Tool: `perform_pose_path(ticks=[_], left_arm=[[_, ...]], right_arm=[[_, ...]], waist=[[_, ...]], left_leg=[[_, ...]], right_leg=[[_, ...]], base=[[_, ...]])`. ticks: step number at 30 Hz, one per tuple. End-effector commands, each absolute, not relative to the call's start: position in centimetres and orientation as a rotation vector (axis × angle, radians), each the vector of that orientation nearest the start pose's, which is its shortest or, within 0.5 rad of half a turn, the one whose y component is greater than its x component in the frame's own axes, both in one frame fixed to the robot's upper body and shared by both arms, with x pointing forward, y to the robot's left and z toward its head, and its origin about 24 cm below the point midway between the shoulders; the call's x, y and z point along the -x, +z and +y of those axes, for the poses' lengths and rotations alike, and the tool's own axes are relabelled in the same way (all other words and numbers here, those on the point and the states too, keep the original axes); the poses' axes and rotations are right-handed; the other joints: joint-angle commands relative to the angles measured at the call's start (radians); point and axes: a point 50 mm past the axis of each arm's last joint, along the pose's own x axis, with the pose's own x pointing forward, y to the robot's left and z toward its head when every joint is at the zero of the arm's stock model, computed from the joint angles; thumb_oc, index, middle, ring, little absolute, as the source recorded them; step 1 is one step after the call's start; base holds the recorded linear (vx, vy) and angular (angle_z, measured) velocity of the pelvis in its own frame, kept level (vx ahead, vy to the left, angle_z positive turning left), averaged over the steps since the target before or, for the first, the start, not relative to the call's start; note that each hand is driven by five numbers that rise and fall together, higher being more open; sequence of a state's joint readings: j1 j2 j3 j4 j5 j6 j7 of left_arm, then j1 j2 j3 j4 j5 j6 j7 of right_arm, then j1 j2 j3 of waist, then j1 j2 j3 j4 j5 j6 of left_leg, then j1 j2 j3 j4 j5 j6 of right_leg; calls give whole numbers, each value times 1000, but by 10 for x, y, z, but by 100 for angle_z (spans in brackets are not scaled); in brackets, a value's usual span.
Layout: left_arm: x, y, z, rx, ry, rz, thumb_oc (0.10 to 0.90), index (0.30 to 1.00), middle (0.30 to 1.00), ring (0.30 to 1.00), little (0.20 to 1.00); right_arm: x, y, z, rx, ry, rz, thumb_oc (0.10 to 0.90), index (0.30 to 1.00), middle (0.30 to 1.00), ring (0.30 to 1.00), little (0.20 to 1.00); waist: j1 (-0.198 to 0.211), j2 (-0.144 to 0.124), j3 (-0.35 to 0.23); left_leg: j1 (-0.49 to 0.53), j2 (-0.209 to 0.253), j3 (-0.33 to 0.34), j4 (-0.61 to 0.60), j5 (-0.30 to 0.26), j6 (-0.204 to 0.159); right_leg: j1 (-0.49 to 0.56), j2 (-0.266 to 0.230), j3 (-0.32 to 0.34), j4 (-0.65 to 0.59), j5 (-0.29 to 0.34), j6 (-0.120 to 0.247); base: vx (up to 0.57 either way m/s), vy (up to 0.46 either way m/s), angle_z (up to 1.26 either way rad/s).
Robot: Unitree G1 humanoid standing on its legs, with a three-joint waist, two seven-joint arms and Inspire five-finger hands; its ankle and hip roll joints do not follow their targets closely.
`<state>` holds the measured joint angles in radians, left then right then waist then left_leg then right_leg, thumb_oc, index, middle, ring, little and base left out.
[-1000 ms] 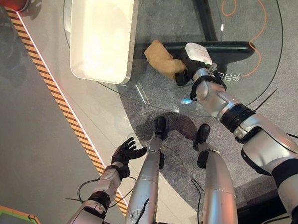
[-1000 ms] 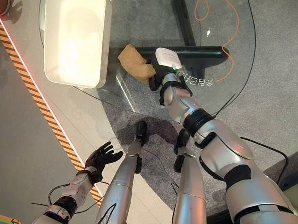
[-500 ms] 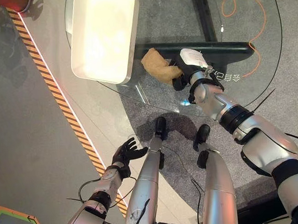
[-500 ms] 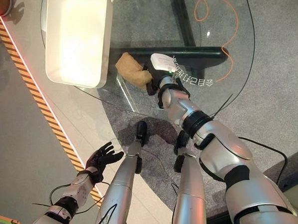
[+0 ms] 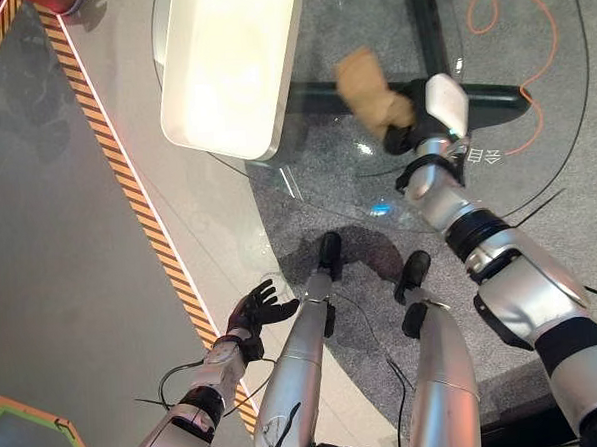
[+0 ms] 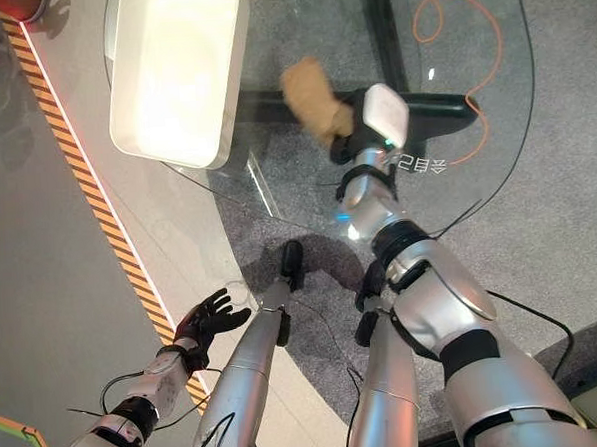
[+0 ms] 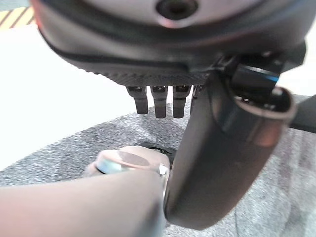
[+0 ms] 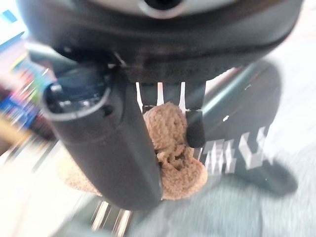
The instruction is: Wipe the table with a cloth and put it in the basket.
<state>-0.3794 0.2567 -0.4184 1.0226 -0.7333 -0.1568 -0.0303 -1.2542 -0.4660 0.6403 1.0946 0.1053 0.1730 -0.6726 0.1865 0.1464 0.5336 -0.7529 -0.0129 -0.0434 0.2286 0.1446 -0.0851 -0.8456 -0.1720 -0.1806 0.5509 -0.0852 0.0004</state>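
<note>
The glass table stood over grey carpet. The right hand pinched the tan cloth, which hung loose and might slip before reaching the white basket at far left; the left hand hung open and empty.

Grey floor, striped hazard tape
</note>
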Motion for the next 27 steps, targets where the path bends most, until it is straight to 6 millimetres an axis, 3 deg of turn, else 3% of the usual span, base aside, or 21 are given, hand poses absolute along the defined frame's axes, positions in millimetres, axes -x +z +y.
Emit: perform_pose_path(ticks=[1, 11, 12, 13, 17, 18, 20, 22, 23, 25, 27], left_arm=[[-255, -82, 193, 210, 58, 585, 800, 900, 900, 900, 900], [-253, -80, 210, 219, 92, 577, 800, 900, 900, 900, 900], [-256, -77, 211, 219, 96, 565, 800, 900, 900, 900, 900], [-253, -80, 211, 219, 98, 576, 800, 900, 900, 900, 900], [-256, -77, 216, 218, 101, 570, 800, 900, 900, 900, 900], [-259, -74, 216, 217, 102, 557, 800, 900, 900, 900, 900], [-256, -76, 217, 216, 103, 567, 800, 900, 900, 900, 900], [-260, -73, 220, 216, 105, 558, 800, 900, 900, 900, 900], [-257, -75, 220, 216, 105, 568, 800, 900, 900, 900, 900], [-259, -73, 221, 215, 109, 560, 800, 900, 900, 900, 900], [-256, -76, 223, 211, 112, 572, 800, 900, 900, 900, 900]], right_arm=[[-395, 288, -268, 783, -995, -311, 100, 300, 300, 300, 200], [-371, 281, -324, 703, -1188, -234, 100, 300, 300, 300, 200], [-368, 281, -329, 677, -1211, -221, 100, 300, 300, 300, 200], [-367, 277, -331, 681, -1211, -209, 100, 300, 300, 300, 200], [-363, 273, -340, 655, -1245, -175, 100, 300, 300, 300, 200], [-362, 275, -342, 636, -1258, -172, 100, 300, 300, 300, 200], [-361, 271, -345, 636, -1260, -156, 100, 300, 300, 300, 200], [-360, 274, -346, 619, -1277, -156, 100, 300, 300, 300, 200], [-359, 270, -347, 624, -1277, -148, 100, 300, 300, 300, 200], [-359, 273, -348, 587, -1280, -162, 100, 300, 300, 300, 200], [-360, 270, -347, 610, -1258, -167, 100, 300, 300, 300, 200]], waist=[[-42, 48, -14], [-65, 30, -14], [-67, 28, -14], [-68, 27, -14], [-73, 23, -14], [-73, 23, -14], [-73, 23, -14], [-71, 23, -14], [-71, 23, -14], [-70, 23, -14], [-69, 20, -14]], left_leg=[[25, -45, 82, 68, -128, 58], [9, -38, 87, 74, -136, 63], [-17, -36, 91, 70, -109, 70], [6, -38, 86, 76, -138, 64], [4, -38, 86, 76, -141, 67], [-21, -37, 91, 73, -113, 74], [3, -39, 84, 81, -144, 69], [-21, -39, 89, 78, -114, 76], [2, -40, 84, 84, -144, 70], [-23, -38, 87, 80, -116, 76], [-3, -39, 80, 87, -145, 71]], right_leg=[[31, 38, -24, -77, 17, 43], [17, 48, -17, -83, 16, 42], [-3, 48, -29, -96, 48, 33], [15, 50, -16, -83, 17, 43], [14, 56, -15, -89, 18, 43], [-5, 54, -26, -102, 51, 33], [15, 56, -14, -88, 17, 42], [-2, 55, -26, -99, 46, 32], [17, 57, -15, -86, 15, 41], [-2, 55, -27, -95, 43, 32], [14, 58, -15, -79, 12, 42]], base=[[0, 0, 0], [4, -7, -4], [0, 0, 0], [5, -13, -4], [1, -10, -2], [-69, -7, -2], [0, 0, 0], [0, 0, 0], [72, -12, 1], [0, 0, 0], [0, 0, 0]])
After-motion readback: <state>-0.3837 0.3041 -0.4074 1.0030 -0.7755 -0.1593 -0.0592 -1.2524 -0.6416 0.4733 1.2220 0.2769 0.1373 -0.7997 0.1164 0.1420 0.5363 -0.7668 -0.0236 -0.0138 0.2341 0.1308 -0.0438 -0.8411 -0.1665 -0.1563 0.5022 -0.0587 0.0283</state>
